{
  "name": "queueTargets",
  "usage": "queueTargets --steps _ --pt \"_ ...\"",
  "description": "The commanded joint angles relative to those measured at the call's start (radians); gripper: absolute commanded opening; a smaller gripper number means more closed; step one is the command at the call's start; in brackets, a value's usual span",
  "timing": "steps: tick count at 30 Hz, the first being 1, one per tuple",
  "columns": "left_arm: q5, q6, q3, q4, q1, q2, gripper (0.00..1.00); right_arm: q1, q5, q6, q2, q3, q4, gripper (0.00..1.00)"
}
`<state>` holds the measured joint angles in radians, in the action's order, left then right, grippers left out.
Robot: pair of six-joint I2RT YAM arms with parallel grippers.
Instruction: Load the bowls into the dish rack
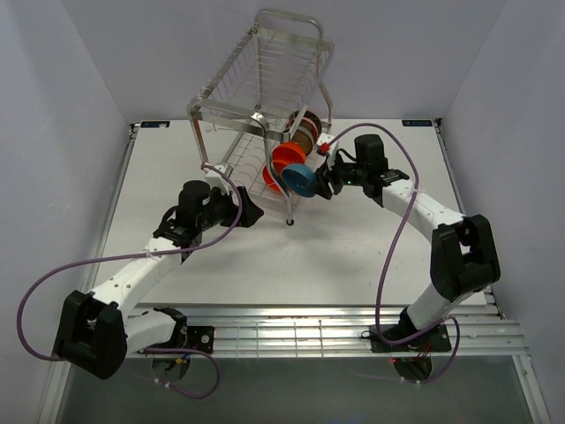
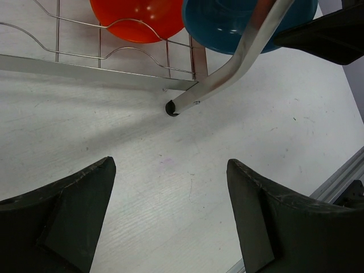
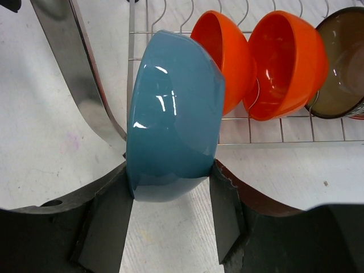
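Observation:
The silver wire dish rack [image 1: 265,79] stands at the back middle of the table. Two orange bowls [image 1: 287,159] stand on edge in its lower tier, with a dark brown bowl [image 1: 305,134] behind them. They also show in the right wrist view: orange bowls [image 3: 284,62] and brown bowl [image 3: 344,62]. My right gripper [image 1: 325,179] is shut on the blue bowl [image 3: 170,114], held on edge at the rack's near end beside the first orange bowl. My left gripper [image 1: 250,212] is open and empty, well above the table by the rack's front leg [image 2: 170,108].
The rack's tubular frame [image 3: 74,62] curves down just left of the blue bowl. A metal rail [image 1: 327,331] runs along the table's near edge. Grey walls close in both sides.

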<state>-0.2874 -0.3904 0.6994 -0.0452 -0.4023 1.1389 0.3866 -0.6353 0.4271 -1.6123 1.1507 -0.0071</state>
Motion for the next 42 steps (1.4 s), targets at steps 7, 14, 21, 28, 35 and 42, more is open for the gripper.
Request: queueTargets --steps 7,14,21,28,35,42 --pt "0.016 -0.015 -0.003 0.036 0.002 0.030 0.89 0.017 -0.043 0.068 -0.046 0.073 0.032 0.08" --pt "0.039 -0.053 -0.001 0.051 0.005 0.061 0.89 0.028 -0.049 0.081 -0.084 0.112 0.021 0.08" --pt "0.007 -0.077 -0.009 0.125 0.005 0.099 0.77 0.040 -0.027 0.088 -0.107 0.121 0.029 0.08" --pt "0.008 -0.076 -0.009 0.142 0.005 0.119 0.77 0.054 -0.035 0.094 -0.133 0.145 0.016 0.08" --pt "0.019 -0.077 -0.009 0.139 0.006 0.125 0.77 0.061 -0.043 0.094 -0.158 0.173 0.009 0.08" --pt "0.030 -0.077 -0.017 0.131 0.006 0.116 0.77 0.069 -0.037 0.085 -0.178 0.182 0.009 0.08"
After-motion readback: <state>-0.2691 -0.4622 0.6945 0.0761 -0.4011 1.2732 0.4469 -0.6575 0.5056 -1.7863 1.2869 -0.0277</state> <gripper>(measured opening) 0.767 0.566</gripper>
